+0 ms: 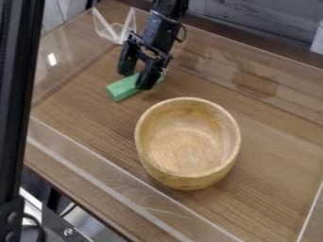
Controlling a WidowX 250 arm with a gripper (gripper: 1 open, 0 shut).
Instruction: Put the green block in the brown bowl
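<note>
The green block [121,89] lies flat on the wooden table [76,123], left of and behind the brown bowl [188,142]. Its near-left half and a bit of its far-right end show; the part between is hidden behind my gripper [140,76]. The gripper hangs low over the block's far end with its black fingers [127,64] spread open, one on each side of the bar. Whether the fingertips touch the block I cannot tell. The round light-wood bowl stands upright with nothing inside it.
Clear plastic walls [57,71] ring the tabletop, with a raised lip along the near edge. A dark vertical post [15,113] stands at the left of the view. Bare wood lies between block and bowl.
</note>
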